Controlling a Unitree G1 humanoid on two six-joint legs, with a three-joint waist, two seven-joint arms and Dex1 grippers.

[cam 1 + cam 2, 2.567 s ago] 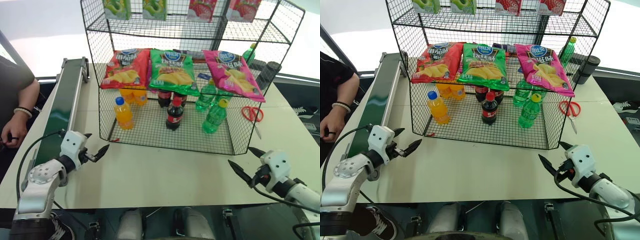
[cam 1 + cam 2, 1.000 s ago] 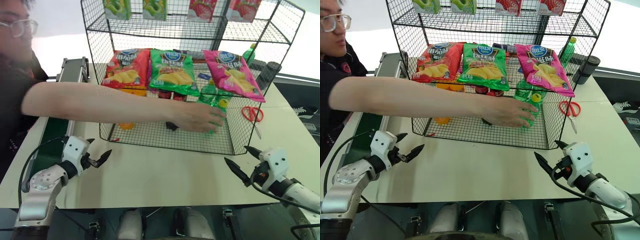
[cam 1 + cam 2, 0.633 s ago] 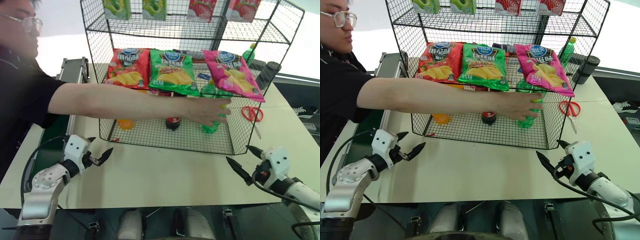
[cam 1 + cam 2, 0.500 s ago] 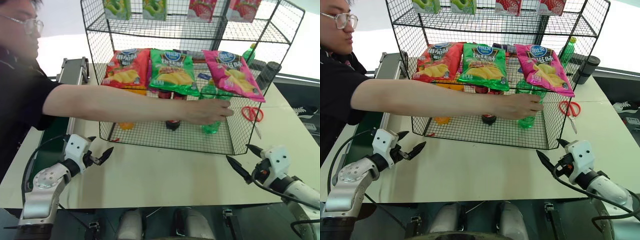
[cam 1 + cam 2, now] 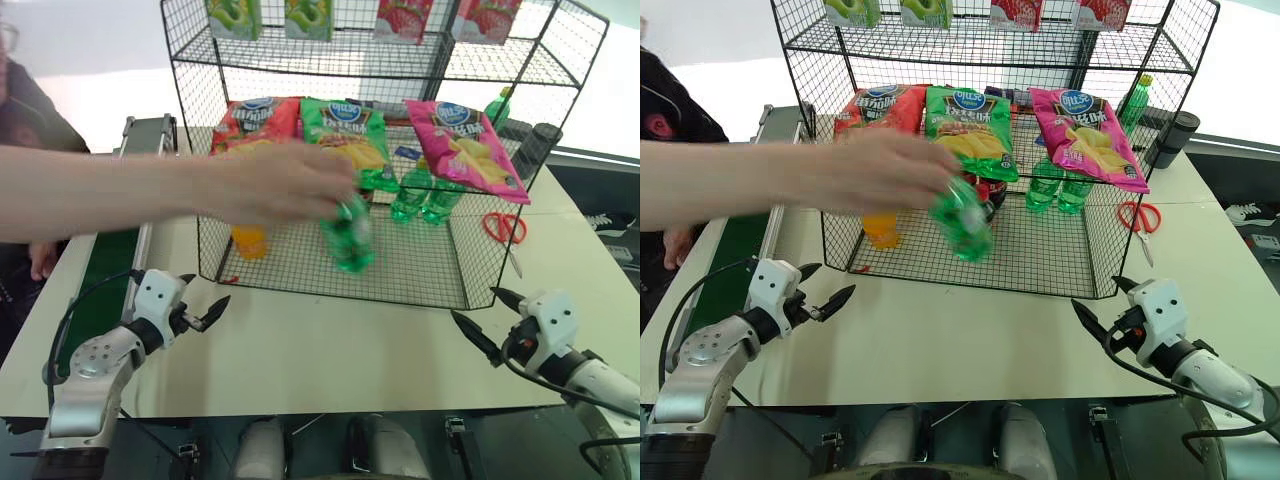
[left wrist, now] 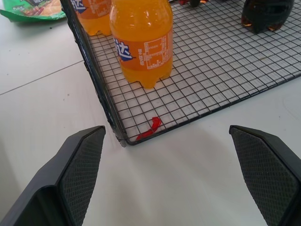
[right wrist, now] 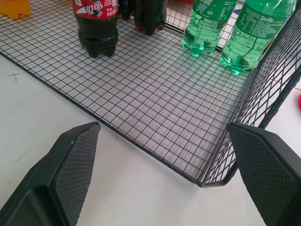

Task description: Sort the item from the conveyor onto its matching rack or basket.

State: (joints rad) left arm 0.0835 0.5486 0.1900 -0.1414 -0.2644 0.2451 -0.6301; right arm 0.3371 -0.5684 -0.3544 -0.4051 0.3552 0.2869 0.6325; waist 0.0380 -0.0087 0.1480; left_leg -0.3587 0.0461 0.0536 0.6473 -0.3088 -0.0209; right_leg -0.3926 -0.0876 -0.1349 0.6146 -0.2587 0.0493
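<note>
Right now a person's hand (image 5: 285,182) holds the green soda bottle (image 5: 349,236) tilted in the air, in front of the black wire-mesh rack (image 5: 330,268), level with its lowest tier. Motion blurs the bottle, so its cap cannot be made out.

Counting what sits on the rack: three chip bags lean across the middle tier — a red one (image 5: 250,122), a green one (image 5: 345,128) and a pink one (image 5: 465,140). Four small cartons stand on the top shelf, two green (image 5: 234,16) and two red (image 5: 405,17). On the bottom mesh the right wrist view shows two clear-green Sprite bottles (image 7: 256,28) side by side, a cola bottle (image 7: 98,23) with a red label and more dark bottles behind it; the left wrist view shows an orange soda bottle (image 6: 142,40) near the front corner, another behind it.

Red-handled scissors (image 5: 505,228) lie on the bench (image 5: 330,355) beside the rack, and a dark cylindrical cup (image 5: 538,148) stands past its far corner. The bench top is smooth, pale cream. The dark green conveyor (image 5: 105,275) with grey rails runs along its left side.

Both robot arms hover low over the bench front — the left claw (image 5: 205,312) and the right claw (image 5: 485,320) each spread wide and empty, their black ribbed fingers (image 6: 80,162) well apart.
</note>
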